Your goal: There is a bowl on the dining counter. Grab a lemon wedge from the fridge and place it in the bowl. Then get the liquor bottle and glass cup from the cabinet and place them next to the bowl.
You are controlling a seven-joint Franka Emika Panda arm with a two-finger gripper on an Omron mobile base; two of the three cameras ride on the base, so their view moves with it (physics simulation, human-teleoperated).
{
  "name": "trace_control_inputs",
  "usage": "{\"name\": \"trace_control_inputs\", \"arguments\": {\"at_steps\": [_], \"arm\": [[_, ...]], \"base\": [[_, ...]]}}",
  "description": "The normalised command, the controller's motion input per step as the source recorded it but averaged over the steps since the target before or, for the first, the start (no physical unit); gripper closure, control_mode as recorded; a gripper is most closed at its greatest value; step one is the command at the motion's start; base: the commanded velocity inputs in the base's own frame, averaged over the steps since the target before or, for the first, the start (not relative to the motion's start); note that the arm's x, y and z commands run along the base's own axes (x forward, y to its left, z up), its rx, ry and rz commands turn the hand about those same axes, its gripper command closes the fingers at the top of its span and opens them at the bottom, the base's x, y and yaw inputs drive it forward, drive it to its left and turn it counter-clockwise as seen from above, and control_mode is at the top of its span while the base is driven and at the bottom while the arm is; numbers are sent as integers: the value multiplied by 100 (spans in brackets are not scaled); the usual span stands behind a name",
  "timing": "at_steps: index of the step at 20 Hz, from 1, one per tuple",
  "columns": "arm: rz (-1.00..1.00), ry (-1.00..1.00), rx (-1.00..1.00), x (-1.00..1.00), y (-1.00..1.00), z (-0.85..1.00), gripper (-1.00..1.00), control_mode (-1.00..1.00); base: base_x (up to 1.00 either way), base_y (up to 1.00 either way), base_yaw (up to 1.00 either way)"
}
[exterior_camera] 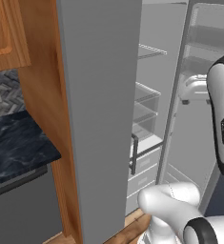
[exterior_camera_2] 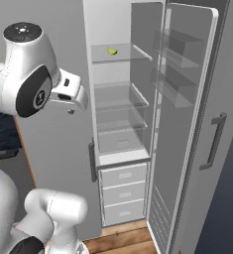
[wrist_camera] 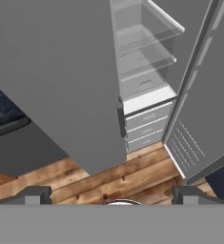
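The fridge [exterior_camera_2: 53,149] stands with its right door [exterior_camera_2: 187,124] swung wide open and its left door [exterior_camera: 99,119] closed. On the top glass shelf inside lies the lemon wedge [exterior_camera_2: 111,50], a tiny yellow-green sliver. My gripper [wrist_camera: 112,195] is open with nothing between its fingertips [wrist_camera: 35,193]. It hangs in front of the closed left door, well left of and below the wedge, facing down at the fridge's lower drawers [wrist_camera: 144,124] and the floor. The white hand [exterior_camera_2: 68,95] shows in the right base view. The bowl, liquor bottle and glass cup are out of view.
Several clear shelves [exterior_camera_2: 120,101] and door racks [exterior_camera_2: 177,64] line the open compartment. A dark marble worktop [exterior_camera: 13,143] and a wooden wall cupboard [exterior_camera: 4,33] sit left of the fridge. A wooden side panel [exterior_camera: 44,95] borders the fridge. The floor is wooden planks [wrist_camera: 108,176].
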Motion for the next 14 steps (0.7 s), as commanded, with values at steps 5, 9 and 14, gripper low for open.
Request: {"name": "trace_control_inputs", "arguments": {"at_steps": [5,9,14], "arm": [[0,0,0,-25,0,-14,-100,-100],[0,7,0,-2,0,0,-100,-100],[0,18,0,0,2,0,-100,-100]], "base": [[0,0,0],[0,0,0],[0,0,0]]}}
